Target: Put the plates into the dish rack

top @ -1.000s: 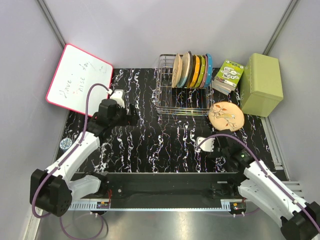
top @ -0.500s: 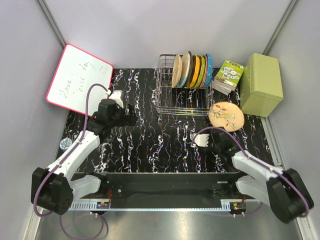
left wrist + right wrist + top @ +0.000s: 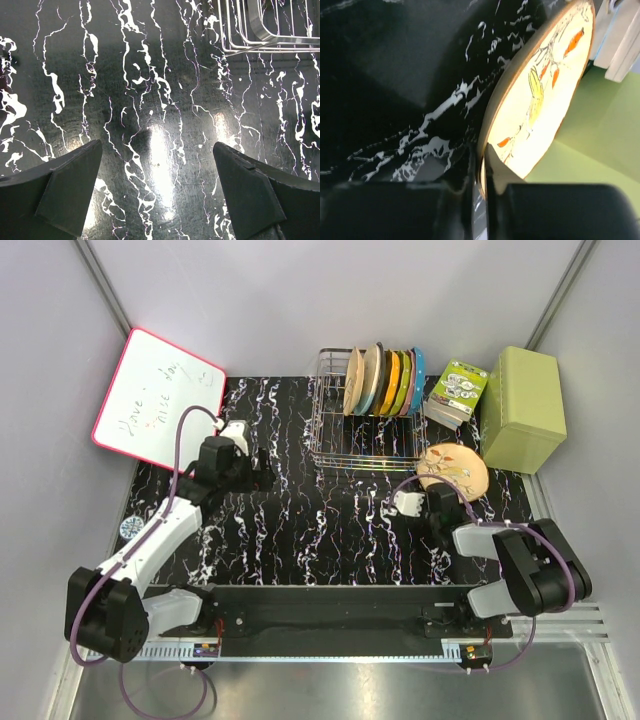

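Slip risk: your right gripper point(image 3: 481, 167) pinches just the near rim of the peach plate point(image 3: 540, 100) near the right edge of the table point(image 3: 330, 530), so lifting could drop it; left gripper point(image 3: 157, 192) gapes empty.

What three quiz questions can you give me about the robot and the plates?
1. True or false: the left end effector is holding a plate.
2. Pick one. The right end effector is pinching: A) the rim of the leaf-sprig plate; B) the whiteboard; C) the green box.
3. Short answer: do the racked plates in the dish rack stand on edge or lie flat?

Key: 1 false, it is open over bare table. 2 A. 3 on edge.
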Robot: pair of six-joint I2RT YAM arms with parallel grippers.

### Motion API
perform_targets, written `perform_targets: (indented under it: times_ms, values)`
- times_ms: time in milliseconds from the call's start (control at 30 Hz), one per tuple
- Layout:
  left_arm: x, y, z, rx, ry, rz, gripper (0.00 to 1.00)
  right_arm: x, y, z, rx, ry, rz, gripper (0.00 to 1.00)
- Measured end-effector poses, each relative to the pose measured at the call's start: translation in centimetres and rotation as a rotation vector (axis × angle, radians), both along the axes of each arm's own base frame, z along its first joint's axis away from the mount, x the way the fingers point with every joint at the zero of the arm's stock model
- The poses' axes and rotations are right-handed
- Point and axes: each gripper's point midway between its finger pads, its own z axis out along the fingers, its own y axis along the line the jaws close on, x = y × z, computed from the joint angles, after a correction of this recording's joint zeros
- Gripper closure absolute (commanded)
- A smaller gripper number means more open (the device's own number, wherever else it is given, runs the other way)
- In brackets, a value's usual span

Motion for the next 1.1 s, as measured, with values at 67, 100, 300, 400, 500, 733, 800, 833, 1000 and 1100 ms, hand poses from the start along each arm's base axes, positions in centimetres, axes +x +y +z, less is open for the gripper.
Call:
perform_targets:
  times_ms: [67,100,300,400,500,733,800,833,1000,1100]
  values:
    - [0.0,0.1,0.0,-0.003,0.001,0.003,0.01,-0.2,-0.3,0.2,-0.013,-0.011,-0.004,1.00]
    - [0.0,0.1,0.0,-0.010,0.007,0.006,0.01,-0.5,-0.5,0.5,-0.022,-0.021,-0.007,1.00]
    - [-0.8,-0.7,0.9,-0.083,0.015,-0.001,0.01,-6.4,-2.0,2.6,-0.068,-0.005,0.059,1.00]
    - [-0.9,-0.8,1.0,-0.098,0.008,0.000,0.01,-9.6,-1.9,4.3,-0.085,-0.026,0.167,1.00]
    - [-1.1,-0.8,0.4,-0.103,0.020,0.008,0.01,-12.2,-0.6,5.3,-0.117,-0.065,0.350,1.00]
    - [-2.6,-0.6,-2.1,-0.145,0.099,0.045,0.01,-14.0,4.6,2.6,-0.089,0.124,0.729,1.00]
    - [-3.2,-0.6,-2.7,-0.157,0.118,0.050,0.01,-13.7,6.1,3.1,-0.068,0.091,0.815,1.00]
    - [-3.5,-0.6,-2.9,-0.163,0.127,0.051,0.01,-13.9,7.0,2.9,-0.044,0.092,0.862,1.00]
    - [-4.1,-0.7,-3.0,-0.185,0.126,0.051,0.01,-15.5,11.1,2.3,0.108,0.079,1.065,1.00]
    - [-4.2,-0.9,-2.9,-0.211,0.122,0.050,0.01,-16.0,13.3,2.6,0.200,0.031,1.168,0.72]
